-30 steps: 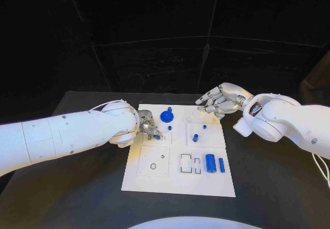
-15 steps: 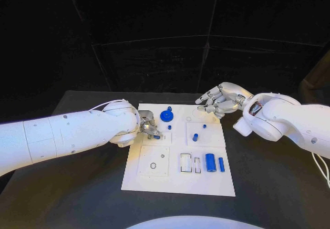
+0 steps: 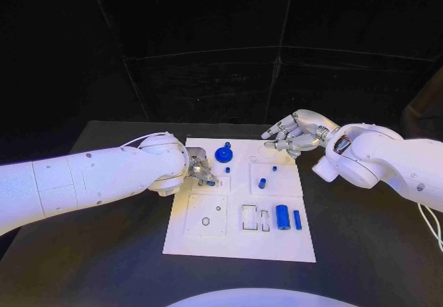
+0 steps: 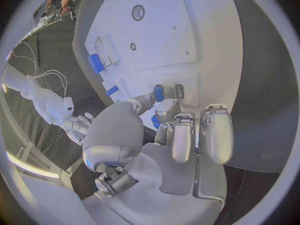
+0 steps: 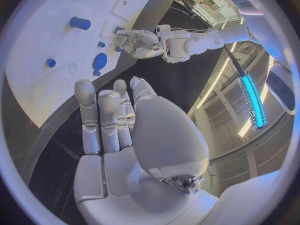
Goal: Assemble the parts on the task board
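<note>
Task board (image 3: pixel 212 243) mid-table, left hand (image 3: pixel 198 170) and right hand (image 3: pixel 294 135) flanking.

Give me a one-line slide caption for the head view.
Left hand holds a small blue part over the white task board; right hand hovers off its far corner.

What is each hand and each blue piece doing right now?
left hand: fingers on a small blue part at the board.
right hand: holds nothing, above the board's far corner.
round blue part: on the task board.
fat blue cylinder: lying on the board.
thin blue bar: lying beside it.
</note>
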You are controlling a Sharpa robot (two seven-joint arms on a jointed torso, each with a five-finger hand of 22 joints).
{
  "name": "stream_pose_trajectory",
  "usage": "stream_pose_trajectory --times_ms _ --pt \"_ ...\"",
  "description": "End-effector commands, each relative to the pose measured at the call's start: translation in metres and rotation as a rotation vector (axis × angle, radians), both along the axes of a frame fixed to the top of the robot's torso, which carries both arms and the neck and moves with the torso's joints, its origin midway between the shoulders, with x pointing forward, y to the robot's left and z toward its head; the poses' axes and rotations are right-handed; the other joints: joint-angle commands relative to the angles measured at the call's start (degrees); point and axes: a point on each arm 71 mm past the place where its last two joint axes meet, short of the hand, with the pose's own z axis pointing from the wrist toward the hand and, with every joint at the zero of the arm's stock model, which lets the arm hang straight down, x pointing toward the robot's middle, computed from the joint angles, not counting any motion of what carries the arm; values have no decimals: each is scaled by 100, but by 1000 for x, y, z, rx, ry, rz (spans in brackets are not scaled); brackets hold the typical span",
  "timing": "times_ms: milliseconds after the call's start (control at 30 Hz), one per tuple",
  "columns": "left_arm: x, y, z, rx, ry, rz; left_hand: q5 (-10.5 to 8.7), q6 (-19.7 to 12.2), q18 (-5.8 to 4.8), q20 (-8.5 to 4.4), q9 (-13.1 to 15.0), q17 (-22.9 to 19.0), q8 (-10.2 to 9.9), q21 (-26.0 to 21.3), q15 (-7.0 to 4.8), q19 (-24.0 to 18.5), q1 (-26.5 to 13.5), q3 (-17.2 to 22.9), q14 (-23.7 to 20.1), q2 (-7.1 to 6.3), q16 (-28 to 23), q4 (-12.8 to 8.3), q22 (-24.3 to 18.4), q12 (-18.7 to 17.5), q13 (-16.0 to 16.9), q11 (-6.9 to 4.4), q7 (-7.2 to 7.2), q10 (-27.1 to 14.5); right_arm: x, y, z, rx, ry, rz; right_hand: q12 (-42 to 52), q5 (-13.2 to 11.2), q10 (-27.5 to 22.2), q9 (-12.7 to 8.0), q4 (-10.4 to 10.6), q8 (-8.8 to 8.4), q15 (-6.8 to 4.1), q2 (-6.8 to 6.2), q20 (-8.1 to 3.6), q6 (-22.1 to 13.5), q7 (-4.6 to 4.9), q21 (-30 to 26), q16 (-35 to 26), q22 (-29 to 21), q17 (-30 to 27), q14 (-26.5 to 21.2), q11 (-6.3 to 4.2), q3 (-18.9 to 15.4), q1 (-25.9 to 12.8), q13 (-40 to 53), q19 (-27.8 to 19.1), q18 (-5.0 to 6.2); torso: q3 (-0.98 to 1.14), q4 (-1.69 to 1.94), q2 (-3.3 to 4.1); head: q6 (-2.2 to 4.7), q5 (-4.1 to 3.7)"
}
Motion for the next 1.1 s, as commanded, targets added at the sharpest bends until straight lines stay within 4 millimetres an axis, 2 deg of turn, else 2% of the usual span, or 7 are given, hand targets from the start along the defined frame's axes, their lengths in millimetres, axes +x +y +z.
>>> stream_pose_trajectory --times_ms 33,233,433,1100 --pt "-3 0 -5 28 31 -15 26 16 -88 -4 19 1509 54 17 -19 204 -36 1027 593 -37 19 -973 227 34 10 -9 -53 60 0 2 1 2 -5 14 -27 38 25 0 27 30 -12 -11 -7 -38 -17 -21 -21 -7 6 40 -1 -7 -50 -6 27 60 -1 4 0 -4 -5" --pt "-1 -1 -6 19 36 -6 0 111 -95 -28 37 1509 101 34 -52 215 -433 758 593 -119 19 -648 266 66 31 -54 -123 97 0 3 1 3 -5 15 -27 45 25 1 31 32 -13 -12 -7 -37 -18 -32 -43 -20 -12 37 -1 -3 -52 -9 22 62 -1 3 -4 -13 -5" --pt "1 -2 -6 19 38 -2 -11 195 -104 -56 22 1509 103 60 -79 230 -687 428 593 -232 19 -450 317 111 72 -82 -156 114 0 3 1 4 -6 16 -27 45 25 1 31 32 -13 -12 -7 -37 -18 -32 -43 -20 -12 37 -1 -3 -52 -9 22 62 1 -1 -1 -20 -8" --pt "4 -5 -6 17 32 0 -10 307 -125 -80 0 1509 100 123 -101 264 -840 79 593 -248 19 -261 425 218 185 -106 -185 180 1 5 1 4 -5 20 -28 50 21 0 37 32 -12 -18 -7 -41 -17 -52 -65 -45 -29 33 0 -1 -56 -13 10 67 -3 2 -2 -54 -30"
